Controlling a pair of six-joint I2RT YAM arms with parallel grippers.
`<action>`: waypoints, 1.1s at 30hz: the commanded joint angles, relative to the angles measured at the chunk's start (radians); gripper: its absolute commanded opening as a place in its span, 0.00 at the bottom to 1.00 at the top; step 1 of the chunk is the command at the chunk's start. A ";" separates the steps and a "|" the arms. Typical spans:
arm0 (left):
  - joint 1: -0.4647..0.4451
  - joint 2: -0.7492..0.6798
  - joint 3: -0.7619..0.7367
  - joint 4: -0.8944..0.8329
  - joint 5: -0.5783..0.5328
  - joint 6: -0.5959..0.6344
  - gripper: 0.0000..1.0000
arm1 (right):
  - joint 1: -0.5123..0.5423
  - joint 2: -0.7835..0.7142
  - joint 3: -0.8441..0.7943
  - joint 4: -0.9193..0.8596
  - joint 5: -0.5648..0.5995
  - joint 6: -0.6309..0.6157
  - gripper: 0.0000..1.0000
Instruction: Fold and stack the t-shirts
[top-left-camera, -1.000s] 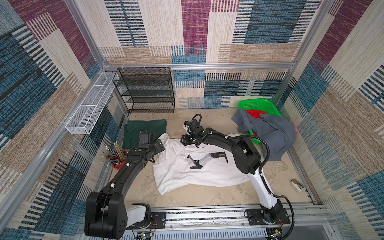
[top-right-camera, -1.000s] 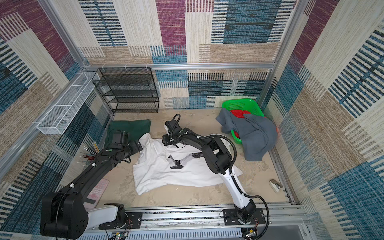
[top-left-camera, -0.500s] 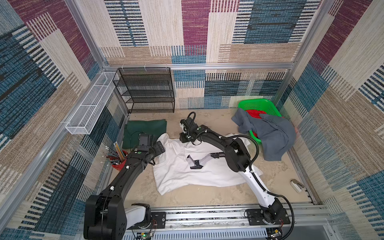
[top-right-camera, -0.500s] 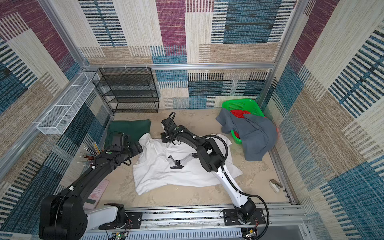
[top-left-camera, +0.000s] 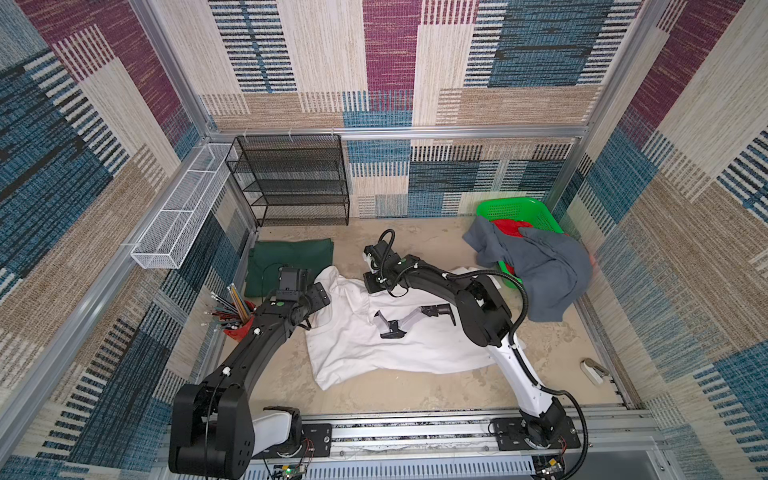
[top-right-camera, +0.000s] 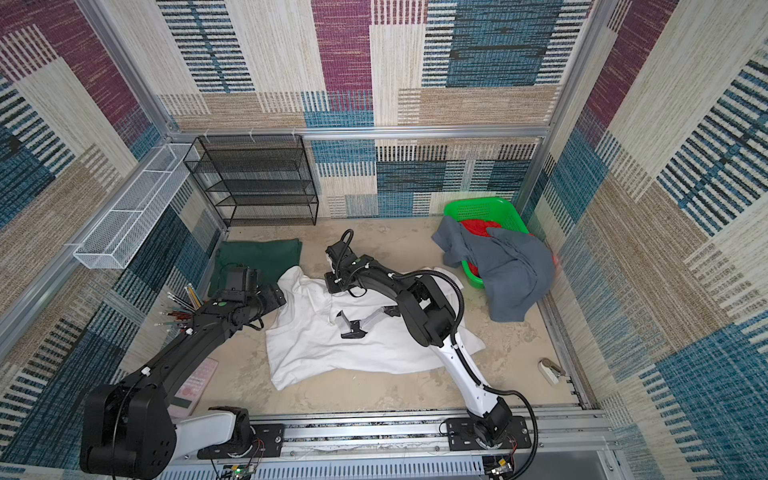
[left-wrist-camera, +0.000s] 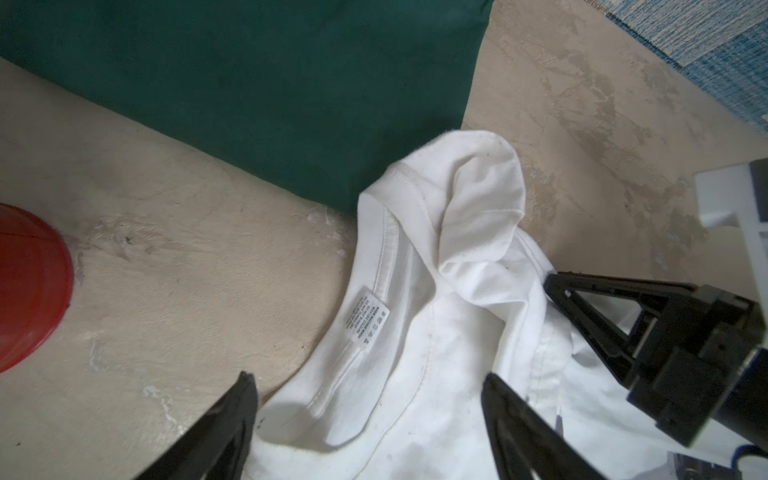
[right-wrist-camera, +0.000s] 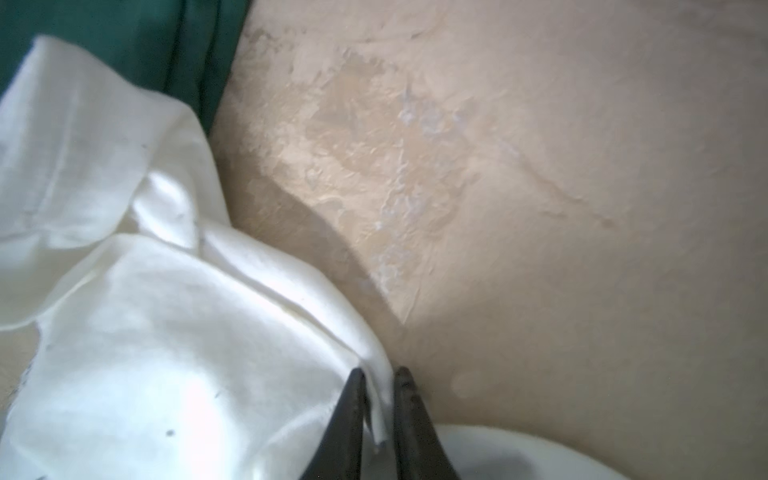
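1. White tee (top-left-camera: 374, 345): lies crumpled at the centre of the table (top-left-camera: 374, 399), robot-arm print up, collar toward the far left.
2. Green tee (top-left-camera: 291, 259): folded flat at far left, its near edge meeting the white tee's shoulder.
3. Grey tee (top-left-camera: 544, 266): draped over the basket (top-left-camera: 515, 208) at far right, hanging down onto the table.
4. Left gripper (left-wrist-camera: 369, 379): fingers spread wide over the white tee's collar and label.
5. Right gripper (right-wrist-camera: 380, 372): fingers pressed together, pinching a fold of the white tee's far edge.
6. Rack (top-left-camera: 291, 183): black mesh, against the far wall, left.
7. Pencil cup (top-left-camera: 239, 320): red, at the left edge beside the left arm.
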 joint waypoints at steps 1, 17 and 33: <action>0.002 0.001 0.000 0.016 0.003 0.001 0.86 | 0.003 -0.023 -0.011 0.050 -0.015 0.004 0.17; 0.002 0.001 -0.008 0.025 0.004 0.004 0.86 | 0.005 0.007 0.044 0.040 -0.051 0.004 0.26; 0.003 0.001 -0.014 0.033 0.017 0.000 0.86 | 0.013 0.043 0.100 -0.063 0.095 -0.011 0.35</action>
